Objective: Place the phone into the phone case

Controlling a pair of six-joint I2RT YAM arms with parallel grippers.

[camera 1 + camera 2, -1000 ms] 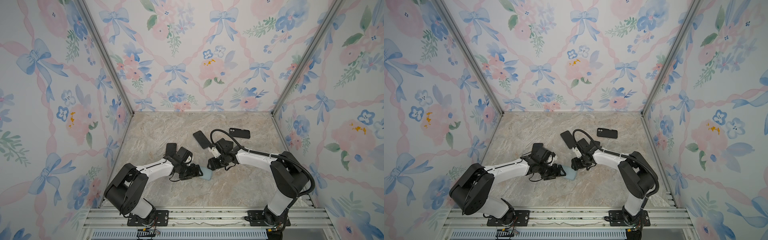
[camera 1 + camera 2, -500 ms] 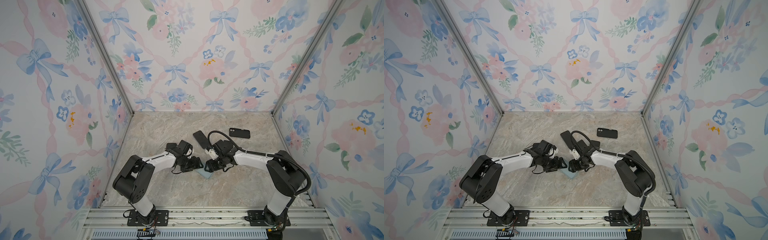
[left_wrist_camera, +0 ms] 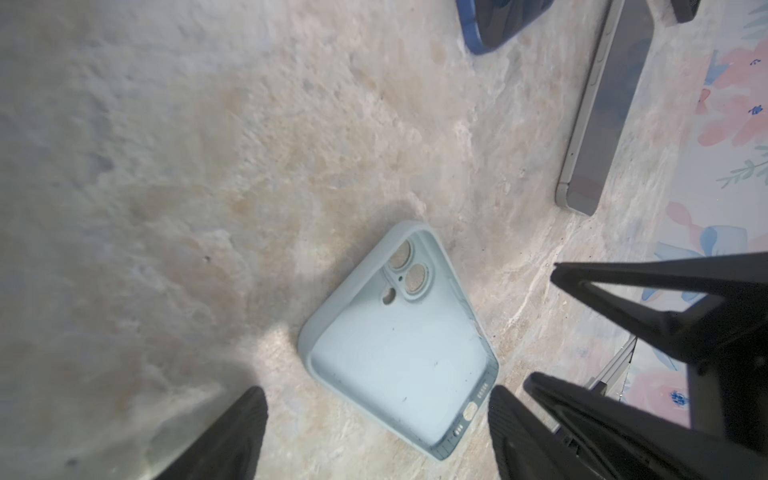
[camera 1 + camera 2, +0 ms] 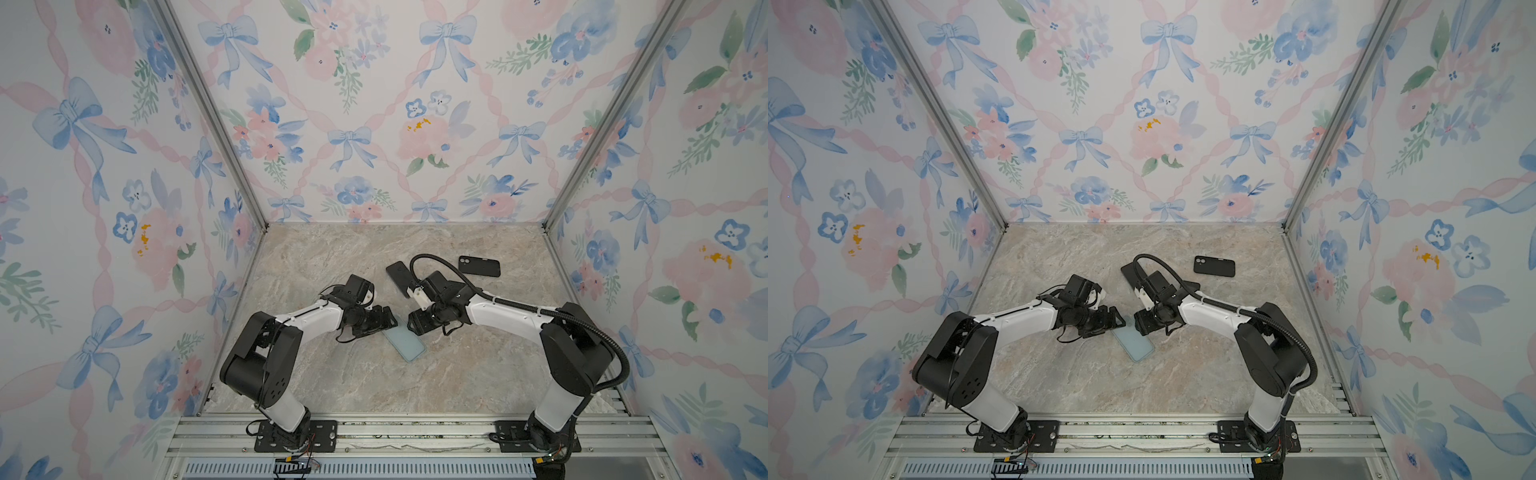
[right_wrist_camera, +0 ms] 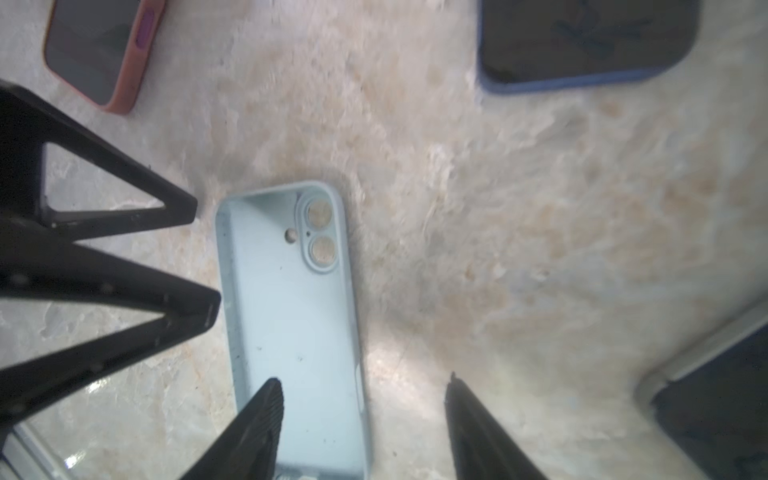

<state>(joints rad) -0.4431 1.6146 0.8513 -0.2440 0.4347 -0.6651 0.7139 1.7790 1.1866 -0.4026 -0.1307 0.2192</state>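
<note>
empty light-blue phone case on table

The phone case is pale mint blue, flecked inside with dark specks. The surface is marbled beige and grey. White wallpaper carries pink roses, blue bows and crossing pink ribbons. The arms are white with black joints, and the left gripper and right gripper are black. The phone is dark with a silver-grey edge. The coral-cased phone and blue-cased phone have dark screens.
</note>
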